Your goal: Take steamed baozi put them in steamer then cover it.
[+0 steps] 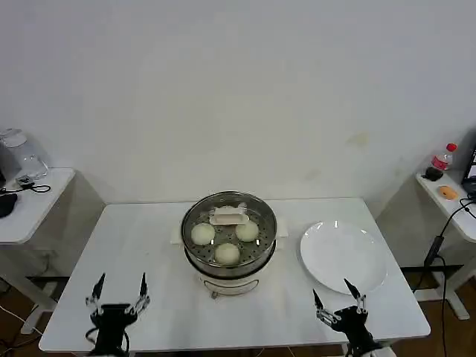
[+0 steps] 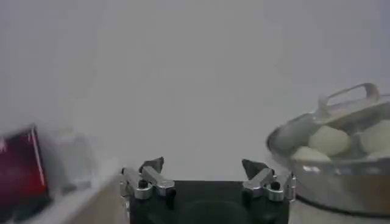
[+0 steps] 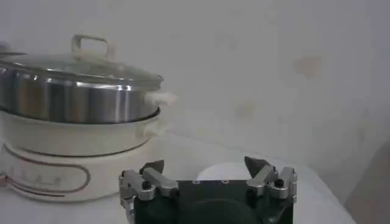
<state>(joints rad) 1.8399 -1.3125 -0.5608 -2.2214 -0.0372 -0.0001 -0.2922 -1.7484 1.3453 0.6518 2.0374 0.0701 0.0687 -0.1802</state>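
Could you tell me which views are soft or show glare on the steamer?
Head view: sharp, even light, faint glare on the cover. Left wrist view: hazy, steamer and baozi soft. Right wrist view: steamer wall shows bright streaks, the wall behind is blurred.

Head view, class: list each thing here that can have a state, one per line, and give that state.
Steamer: covered, standing on the white table.
Cover: seated on the steamer, handle up.
Baozi: three visible through the glass, inside the steamer; a fourth cannot be made out.
Plate: empty, beside the steamer.
Left gripper: open, holding nothing, at the table's near edge.
Right gripper: open, holding nothing, near the plate.
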